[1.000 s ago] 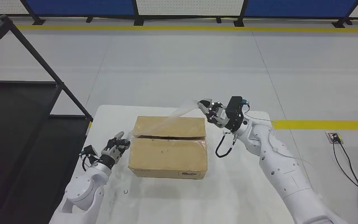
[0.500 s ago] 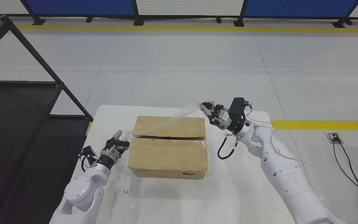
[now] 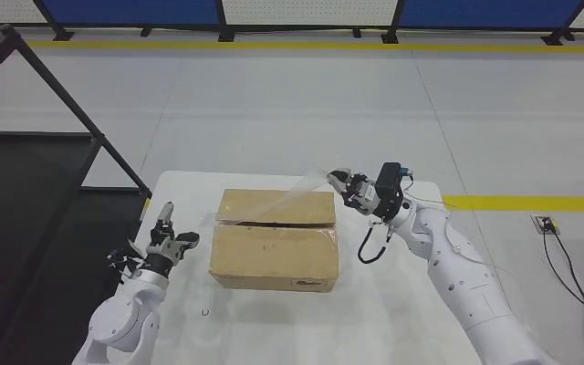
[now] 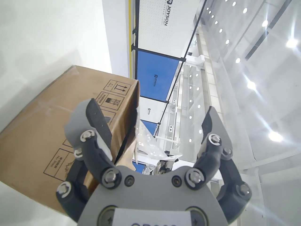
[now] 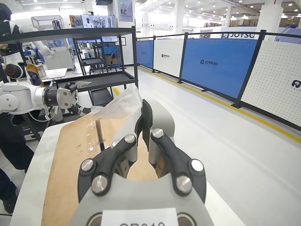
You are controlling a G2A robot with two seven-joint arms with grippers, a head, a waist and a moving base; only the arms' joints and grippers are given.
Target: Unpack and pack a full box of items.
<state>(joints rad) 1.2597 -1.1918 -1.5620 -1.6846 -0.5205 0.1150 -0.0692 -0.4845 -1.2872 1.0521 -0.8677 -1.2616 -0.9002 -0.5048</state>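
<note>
A closed brown cardboard box [image 3: 274,242] lies in the middle of the white table [image 3: 383,301]. A strip of clear tape [image 3: 290,191] rises off the seam between its flaps toward the box's far right corner. My right gripper [image 3: 339,176] is shut on the tape's free end [image 5: 120,106], just above that corner [image 5: 143,115]. My left gripper [image 3: 173,226] stands open with nothing in it, a short way off the box's left end [image 4: 58,118]. From the right wrist it appears beyond the box [image 5: 82,97].
A black metal shelf frame [image 3: 46,210] stands close to the table's left side. The table has bare room in front of the box and to its right. Grey floor lies beyond the far edge.
My left gripper has drawn back leftward from the box's left end. My right gripper has shifted slightly right and lower with the tape, holding it stretched.
</note>
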